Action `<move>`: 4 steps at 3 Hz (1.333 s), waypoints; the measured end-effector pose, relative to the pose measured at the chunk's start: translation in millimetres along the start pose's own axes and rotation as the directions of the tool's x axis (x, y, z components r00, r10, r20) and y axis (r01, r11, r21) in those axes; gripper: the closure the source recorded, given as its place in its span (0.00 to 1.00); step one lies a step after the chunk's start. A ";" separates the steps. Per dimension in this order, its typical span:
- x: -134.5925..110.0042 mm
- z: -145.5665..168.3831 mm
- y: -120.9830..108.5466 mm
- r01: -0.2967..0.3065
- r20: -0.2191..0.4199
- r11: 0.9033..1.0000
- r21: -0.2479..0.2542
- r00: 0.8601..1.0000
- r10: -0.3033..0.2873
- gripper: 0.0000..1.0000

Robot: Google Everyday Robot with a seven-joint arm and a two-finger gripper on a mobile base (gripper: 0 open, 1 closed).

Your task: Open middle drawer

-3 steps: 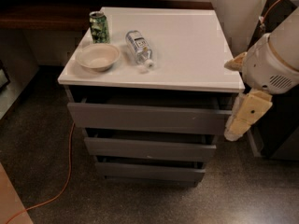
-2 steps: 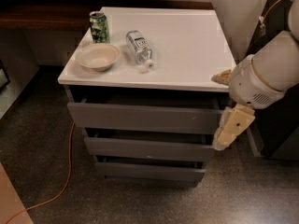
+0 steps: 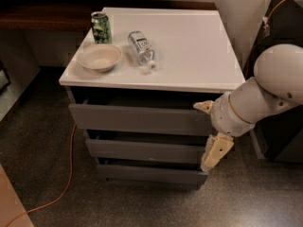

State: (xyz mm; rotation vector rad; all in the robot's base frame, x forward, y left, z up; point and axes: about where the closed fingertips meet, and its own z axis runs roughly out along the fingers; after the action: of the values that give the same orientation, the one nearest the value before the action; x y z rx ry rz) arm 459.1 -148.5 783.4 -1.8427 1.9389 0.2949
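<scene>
A dark speckled floor and a white-topped cabinet (image 3: 189, 46) fill the view, with three grey handle-less fronts stacked under the top. The middle drawer (image 3: 144, 150) is the second front, below the taller top drawer (image 3: 137, 119). It looks shut or nearly so, with a dark gap along its upper edge.

Your gripper (image 3: 214, 149) hangs at the drawer's 3 o'clock end, right at its corner. It is wide open.

With no handle, you likely need a hold in that upper gap or behind the right edge. Then pull straight out toward 6 o'clock, level, so the front doesn't rack. Stay clear of the top drawer.

Go gently. A green can (image 3: 101, 27), a bowl (image 3: 100, 57) and a plastic bottle (image 3: 141, 48) lying on its side sit toward 10 o'clock on the top, and a jolt could roll the bottle.
</scene>
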 end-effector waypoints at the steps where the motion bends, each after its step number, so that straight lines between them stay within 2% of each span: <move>1: 15.0 33.4 -6.0 0.043 0.027 0.999 0.008 0.999 -0.044 0.00; 2: 28.3 58.4 -5.8 0.083 0.010 0.997 -0.007 0.997 -0.083 0.00; 3: 28.4 58.5 -5.7 0.083 0.010 0.997 -0.007 0.997 -0.083 0.00; 4: 41.2 81.3 2.6 0.063 -0.039 0.998 -0.033 0.997 -0.064 0.00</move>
State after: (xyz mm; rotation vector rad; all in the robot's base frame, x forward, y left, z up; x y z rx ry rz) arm 470.1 -148.5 692.8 -1.9402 1.9086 0.2714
